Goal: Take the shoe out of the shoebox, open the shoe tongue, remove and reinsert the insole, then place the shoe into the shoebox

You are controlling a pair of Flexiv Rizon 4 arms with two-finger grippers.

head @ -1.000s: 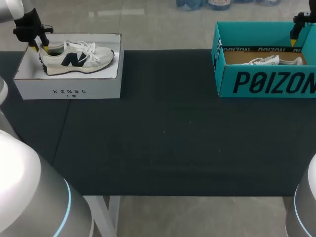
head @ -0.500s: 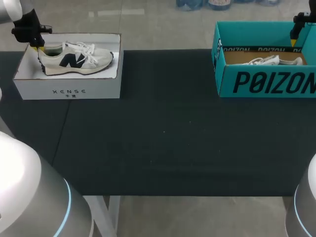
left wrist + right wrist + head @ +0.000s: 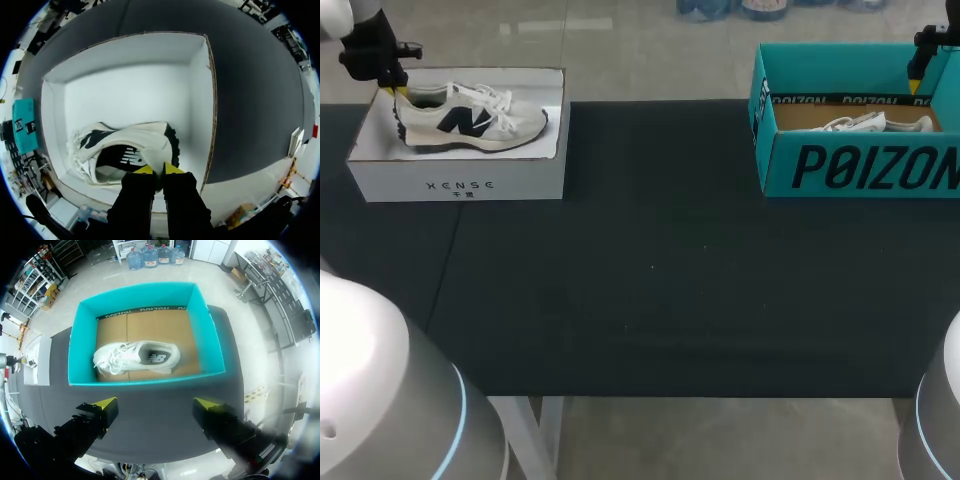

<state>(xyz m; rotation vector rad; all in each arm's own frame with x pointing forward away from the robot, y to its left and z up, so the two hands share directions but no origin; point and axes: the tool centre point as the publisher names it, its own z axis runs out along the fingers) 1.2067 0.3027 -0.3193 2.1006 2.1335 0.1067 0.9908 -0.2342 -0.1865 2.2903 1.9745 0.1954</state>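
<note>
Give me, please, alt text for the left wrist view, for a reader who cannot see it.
The left tool is shut on the heel of a white sneaker with dark markings, seen from above inside an open white shoebox. The box sits on a dark table.

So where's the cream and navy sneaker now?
The sneaker is in the white shoebox, table's far left in the head view, heel pinched by the left gripper.
</note>
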